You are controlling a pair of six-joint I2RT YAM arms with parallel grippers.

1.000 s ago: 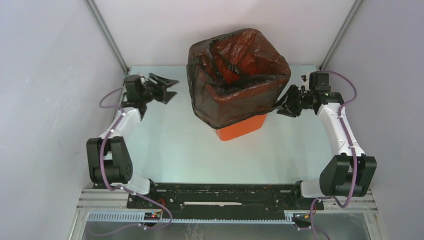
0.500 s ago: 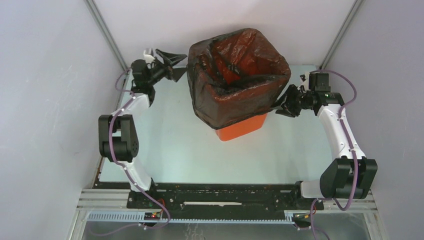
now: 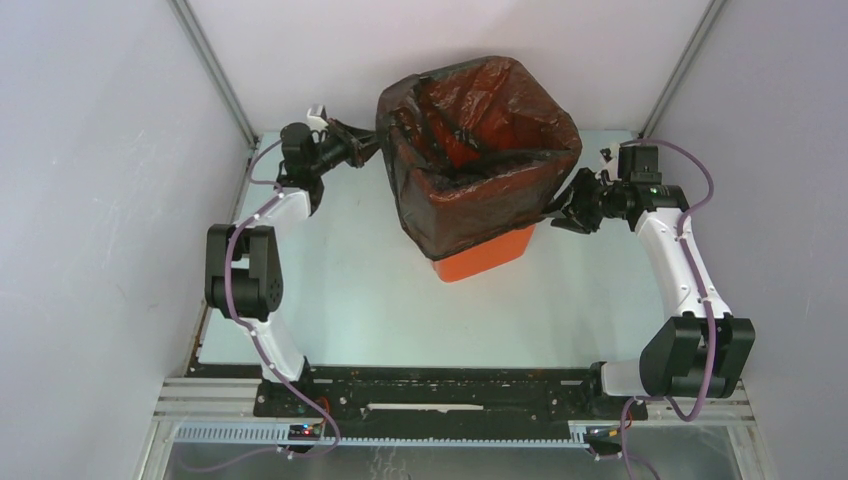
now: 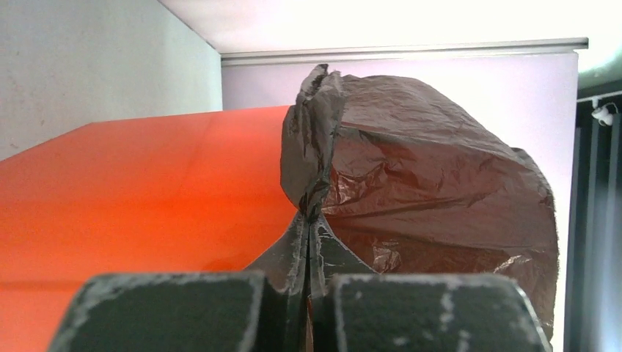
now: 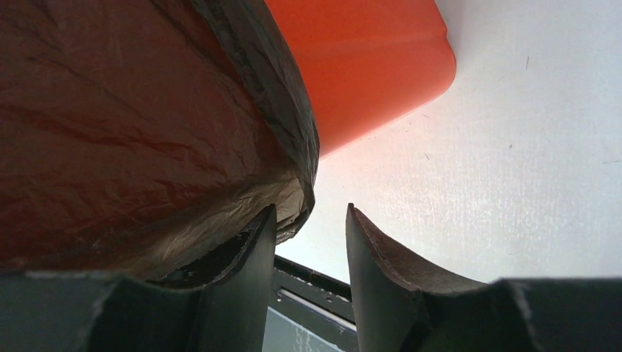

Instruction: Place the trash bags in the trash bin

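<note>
Bag (image 3: 468,212) over bin (image 3: 487,258); L jaws pinch fold, R jaws apart, prob. touching.

One black trash bag (image 3: 480,205), one orange trash bin (image 3: 485,255), two claws: left claw (image 3: 368,146), right claw (image 3: 560,214).

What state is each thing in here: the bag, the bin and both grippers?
trash bag: spread open over the bin's mouth, hanging down its near sides.
trash bin: standing, orange base showing below the bag.
left gripper: shut on a fold of the bag.
right gripper: open, at the bag's edge.
</note>
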